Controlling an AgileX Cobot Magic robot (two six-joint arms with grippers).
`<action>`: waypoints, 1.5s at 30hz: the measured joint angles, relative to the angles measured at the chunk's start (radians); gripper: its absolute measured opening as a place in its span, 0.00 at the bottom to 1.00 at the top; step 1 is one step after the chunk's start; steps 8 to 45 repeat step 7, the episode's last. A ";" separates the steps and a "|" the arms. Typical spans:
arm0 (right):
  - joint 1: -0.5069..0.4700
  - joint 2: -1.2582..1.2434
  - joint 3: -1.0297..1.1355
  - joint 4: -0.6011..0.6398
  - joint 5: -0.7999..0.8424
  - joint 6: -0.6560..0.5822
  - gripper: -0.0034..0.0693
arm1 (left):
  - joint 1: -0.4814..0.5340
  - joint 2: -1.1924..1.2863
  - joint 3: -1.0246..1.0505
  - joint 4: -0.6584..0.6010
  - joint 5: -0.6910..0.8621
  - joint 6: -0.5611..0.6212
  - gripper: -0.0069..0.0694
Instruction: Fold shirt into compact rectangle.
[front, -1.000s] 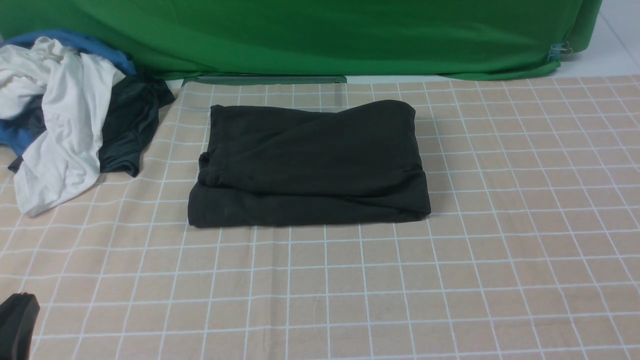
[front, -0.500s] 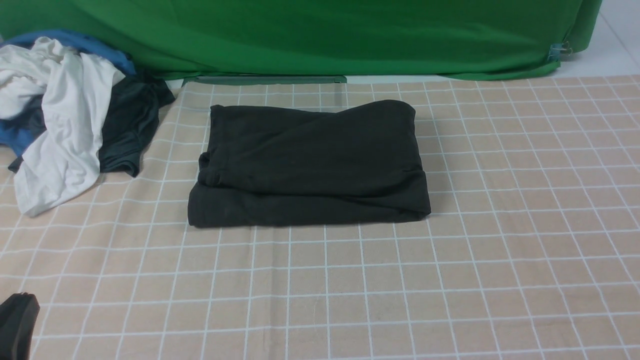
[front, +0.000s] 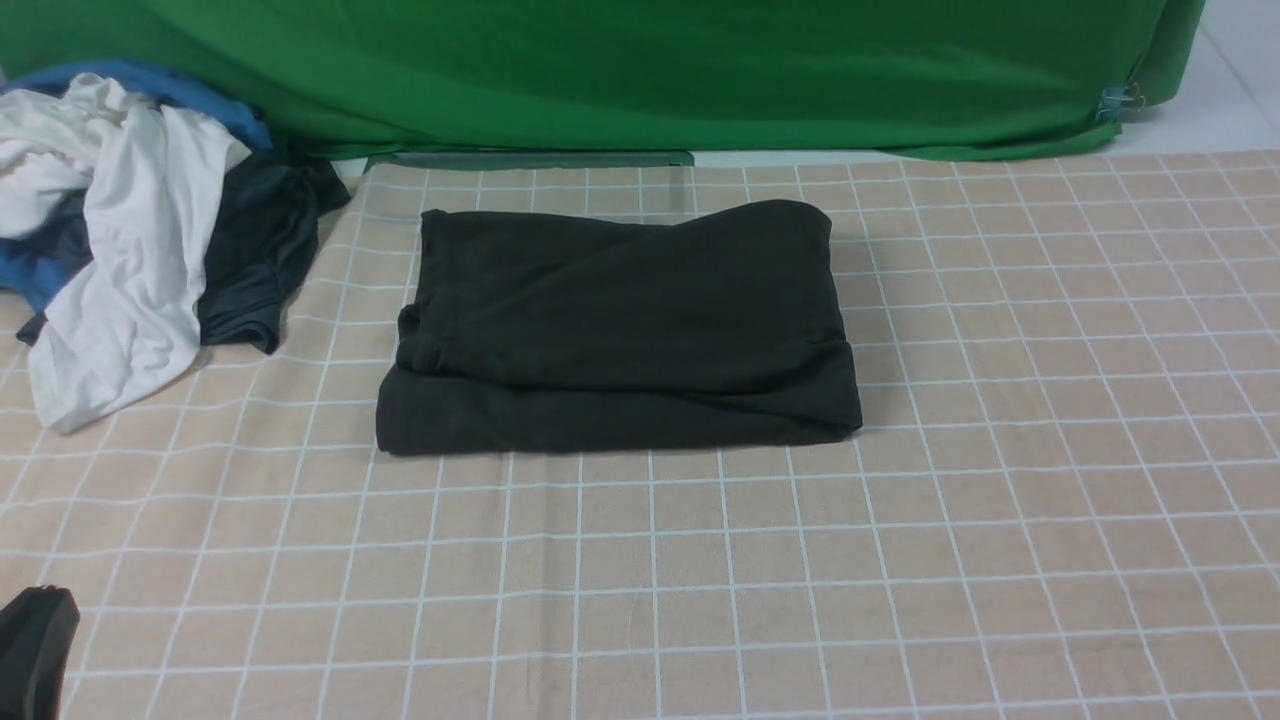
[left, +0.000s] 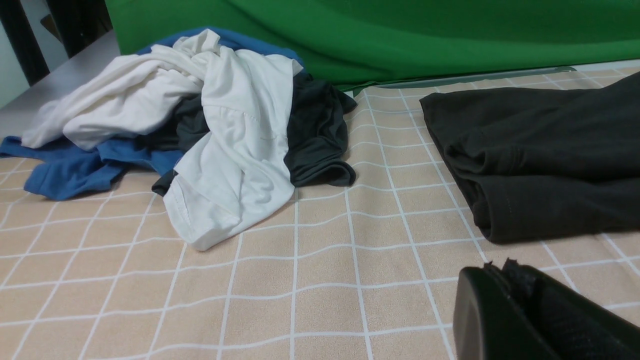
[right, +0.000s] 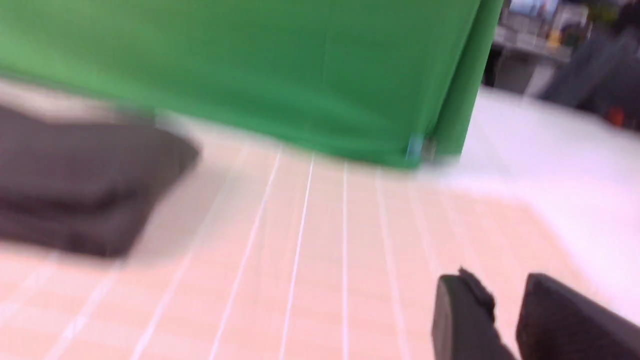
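Observation:
The black shirt (front: 620, 330) lies folded into a thick, roughly rectangular stack on the checked cloth, in the middle toward the back. Its left end (left: 540, 155) shows in the left wrist view, and its right end (right: 75, 190) shows blurred in the right wrist view. My left gripper (front: 35, 650) is low at the near left corner, well apart from the shirt. Its fingertips (left: 500, 267) are pressed together, shut on nothing. My right gripper (right: 505, 285) is outside the front view. It stands open with a narrow empty gap, off to the shirt's right.
A heap of clothes lies at the back left: a white garment (front: 120, 230), a blue one (front: 40, 275) and a dark grey-teal one (front: 250, 270). A green backdrop (front: 640, 70) hangs along the back. The peach checked tablecloth (front: 700, 560) covers the table.

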 joint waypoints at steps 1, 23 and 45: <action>-0.002 -0.023 0.025 -0.001 0.016 0.000 0.35 | 0.000 0.000 0.000 0.000 0.000 0.000 0.12; 0.007 -0.067 0.054 -0.004 0.115 0.009 0.36 | 0.000 0.000 0.000 0.000 0.001 0.000 0.12; 0.007 -0.067 0.054 -0.004 0.115 0.009 0.36 | 0.000 0.000 0.000 0.000 0.001 0.000 0.12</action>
